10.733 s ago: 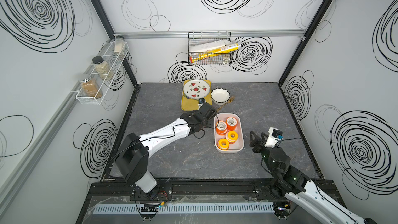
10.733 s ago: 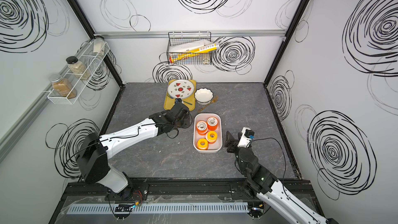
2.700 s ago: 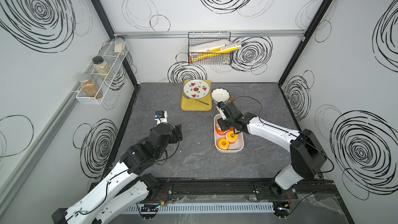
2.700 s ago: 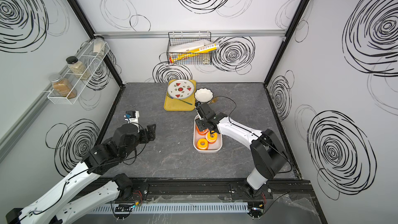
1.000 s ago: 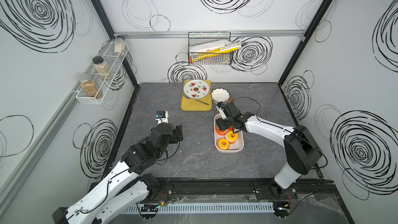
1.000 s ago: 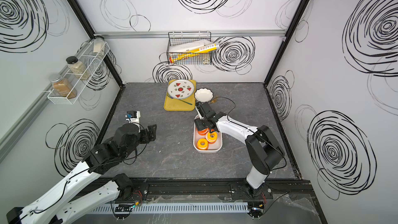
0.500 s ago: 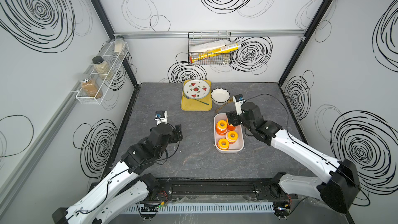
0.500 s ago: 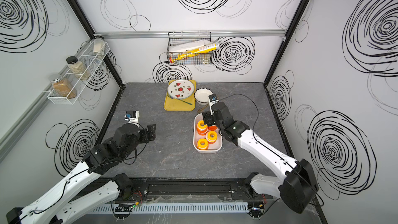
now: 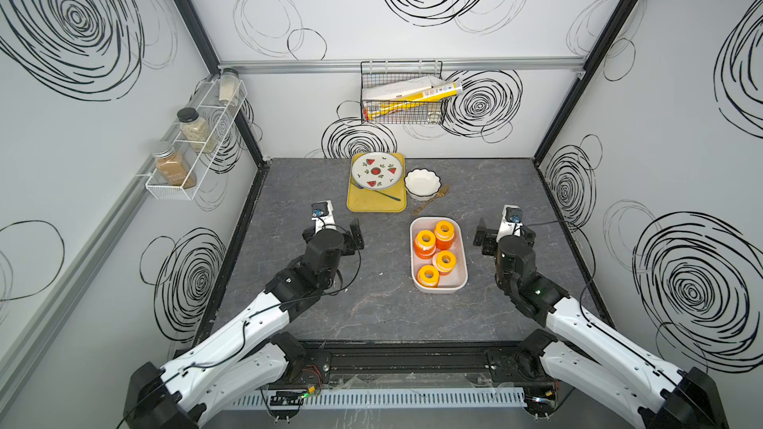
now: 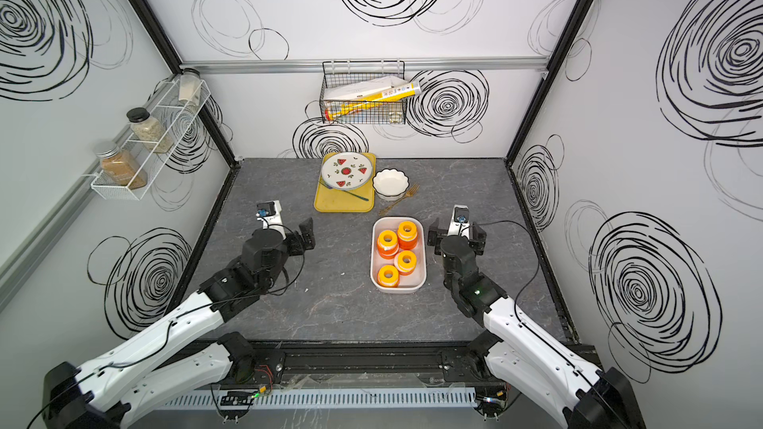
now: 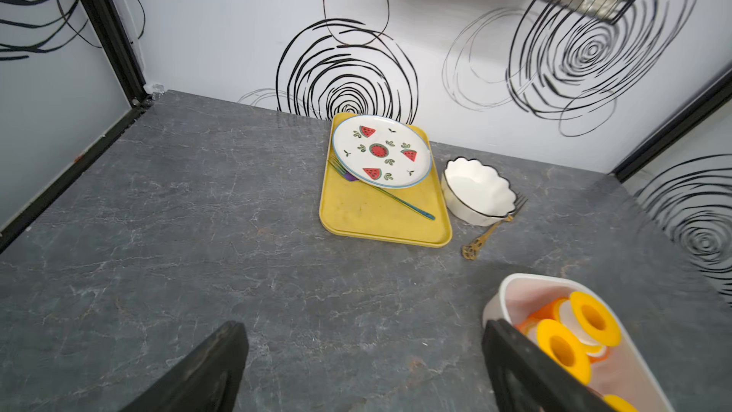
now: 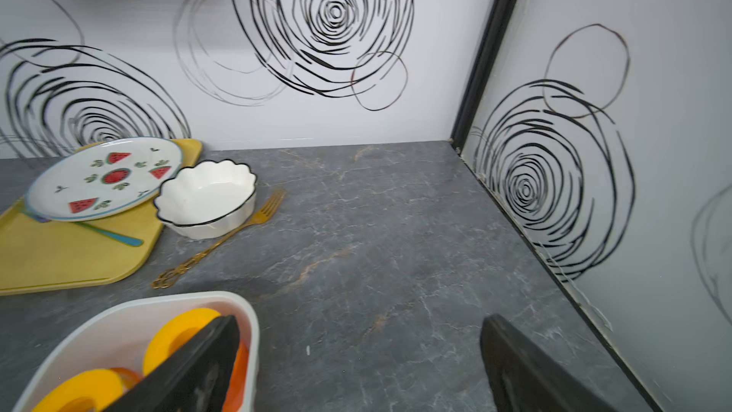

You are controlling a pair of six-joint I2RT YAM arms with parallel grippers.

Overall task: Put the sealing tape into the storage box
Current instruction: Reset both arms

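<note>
Firstly, at the left, note the left hand (image 9: 332, 235) hanging above the bare desk (image 9: 371, 315), its two fingers wide apart and gripping nothing. Further right, past the middle, find the storage box (image 9: 457, 280), standing on the desk near the yellow tray (image 9: 373, 204) and the white bowl (image 9: 421, 193), on the robot's side of them. Inside it, see the sealing tape (image 9: 425, 240): four orange-and-yellow spools visible from above, lying flat with the centre holes up, the two far ones probably stacked higher. No spool seen on the desk outside the box. Probably light and stiff, with smooth plastic flanges, so a little slippery and ready to roll if put on the edge. Best to take hold across the outer rim of one flange, or with one finger down the centre hole, and to squeeze gently. At the right, near the right side of the box, note the right hand (image 9: 504, 233), likewise spread wide and empty.
</note>
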